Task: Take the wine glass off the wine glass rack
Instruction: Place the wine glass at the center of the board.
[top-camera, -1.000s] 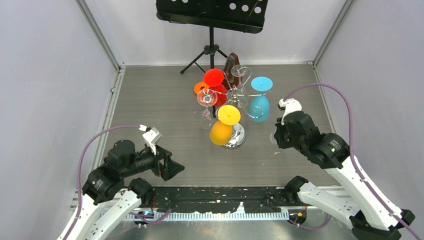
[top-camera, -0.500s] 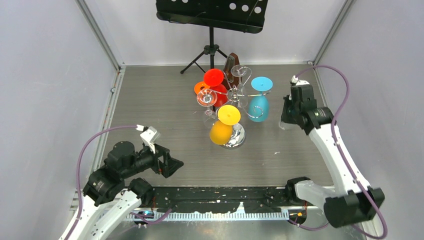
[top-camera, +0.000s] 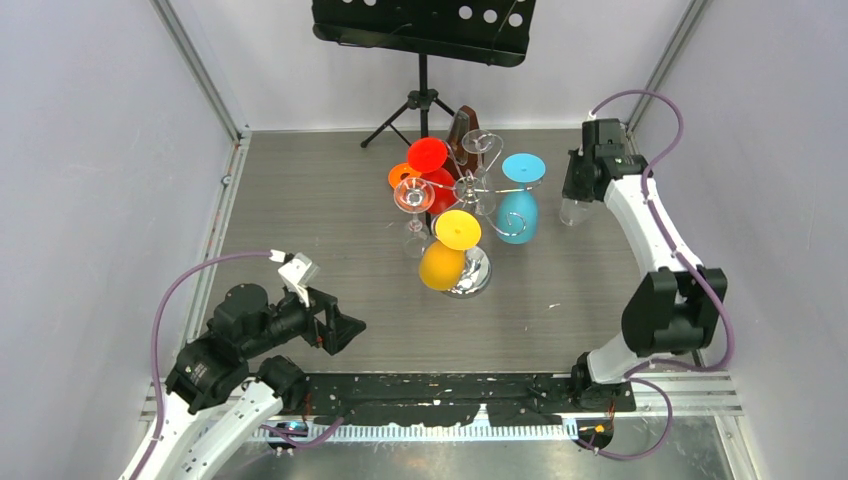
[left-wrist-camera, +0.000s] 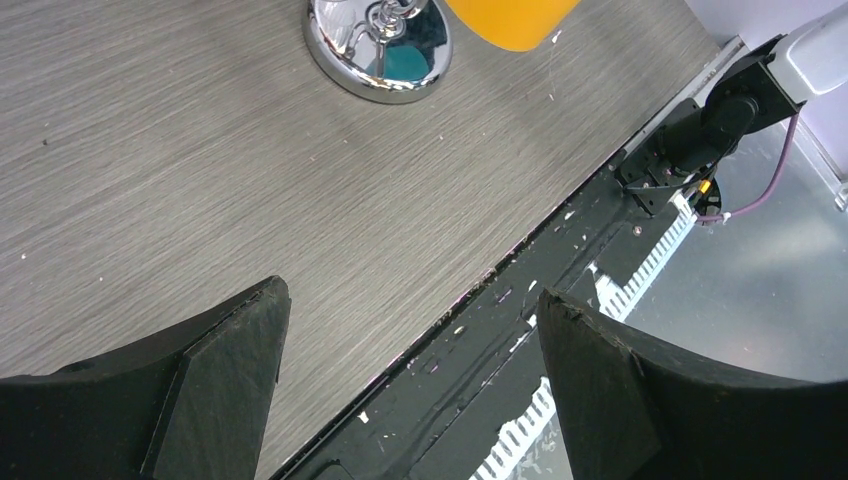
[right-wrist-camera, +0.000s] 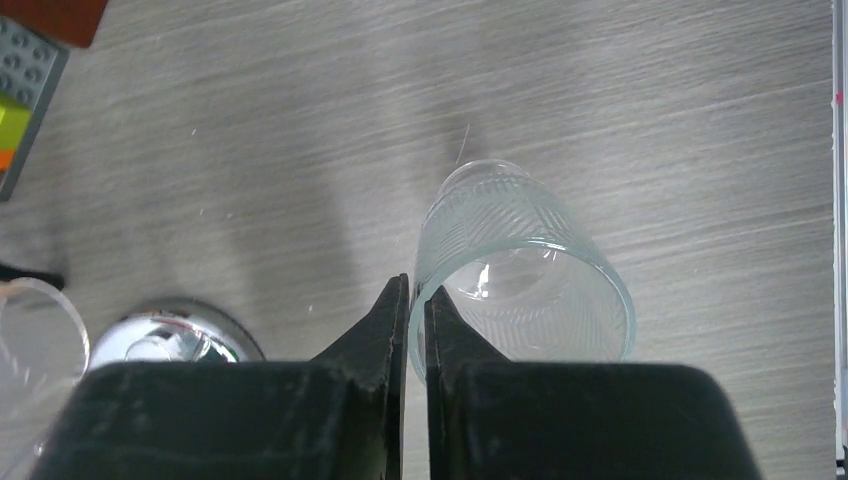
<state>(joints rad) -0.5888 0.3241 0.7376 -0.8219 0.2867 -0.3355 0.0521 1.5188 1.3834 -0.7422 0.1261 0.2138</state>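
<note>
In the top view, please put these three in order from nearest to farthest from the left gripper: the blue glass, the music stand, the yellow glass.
Measured from the left gripper:
1. Yellow glass: on the near side of the rack.
2. Blue glass: on the rack's right side.
3. Music stand: at the back wall, behind the rack.

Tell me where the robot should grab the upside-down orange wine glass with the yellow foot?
Probably by the rounded bowl of the orange, yellow-footed wine glass, coming from the near, robot side. It hangs foot-up on the shiny chrome wire rack, so the bowl dangles free in front while the rack's post stands behind it. The open left tool is nearest.
</note>
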